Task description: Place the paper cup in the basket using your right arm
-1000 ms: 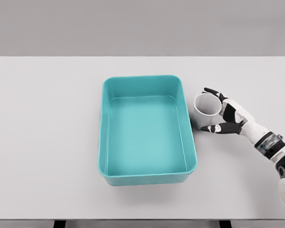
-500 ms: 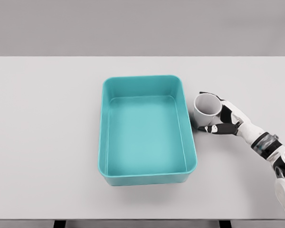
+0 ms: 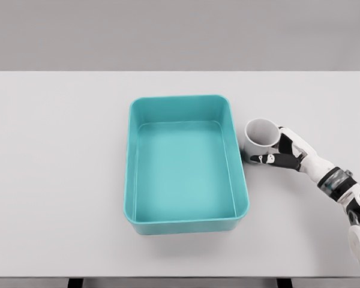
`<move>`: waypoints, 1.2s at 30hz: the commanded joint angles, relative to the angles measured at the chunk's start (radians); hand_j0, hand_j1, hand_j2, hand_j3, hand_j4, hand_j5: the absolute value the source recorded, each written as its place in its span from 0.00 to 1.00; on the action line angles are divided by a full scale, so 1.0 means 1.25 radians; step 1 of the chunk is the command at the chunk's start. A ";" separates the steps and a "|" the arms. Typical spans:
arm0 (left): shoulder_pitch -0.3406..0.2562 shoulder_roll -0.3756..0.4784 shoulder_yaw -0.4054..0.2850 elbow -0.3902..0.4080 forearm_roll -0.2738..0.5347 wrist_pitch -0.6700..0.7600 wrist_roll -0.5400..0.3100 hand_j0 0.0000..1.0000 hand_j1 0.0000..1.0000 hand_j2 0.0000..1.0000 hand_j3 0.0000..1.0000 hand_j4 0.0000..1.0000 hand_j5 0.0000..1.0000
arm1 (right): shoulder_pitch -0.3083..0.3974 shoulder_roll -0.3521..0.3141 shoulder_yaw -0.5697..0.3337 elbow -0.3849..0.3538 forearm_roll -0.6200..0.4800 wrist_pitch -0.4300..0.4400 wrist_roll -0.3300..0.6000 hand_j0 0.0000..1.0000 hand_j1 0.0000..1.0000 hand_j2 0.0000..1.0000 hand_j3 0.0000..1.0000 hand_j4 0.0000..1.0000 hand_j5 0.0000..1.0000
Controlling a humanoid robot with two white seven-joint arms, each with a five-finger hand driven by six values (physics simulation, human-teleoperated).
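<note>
Paper cup [image 3: 261, 135], plain white with its open mouth up, stood upright on the white table [image 3: 60, 180] just right of the teal basket [image 3: 186, 223], outside it. My right hand [image 3: 286, 153] wrapped the cup's right side, fingers [image 3: 269, 159] curled around the wall and touching it, thumb at the near side.

The basket [image 3: 186, 165] is plain teal; the paper cup [image 3: 261, 138] is white with a grey inside; the right robot hand [image 3: 286, 154] is white with black joints; the tabletop [image 3: 60, 180] is pale grey.
</note>
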State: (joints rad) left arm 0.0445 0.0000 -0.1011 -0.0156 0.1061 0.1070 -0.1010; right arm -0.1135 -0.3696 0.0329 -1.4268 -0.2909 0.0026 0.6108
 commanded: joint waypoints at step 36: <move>0.000 0.000 0.000 0.000 0.000 -0.001 0.000 1.00 1.00 1.00 1.00 1.00 1.00 | 0.021 -0.010 -0.059 -0.234 0.132 -0.170 0.000 0.45 0.45 0.45 0.45 0.45 0.45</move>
State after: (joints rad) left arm 0.0445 0.0000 -0.1010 -0.0157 0.1061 0.1070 -0.1010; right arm -0.0874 -0.3818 -0.0419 -1.7013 -0.1485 -0.1916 0.6115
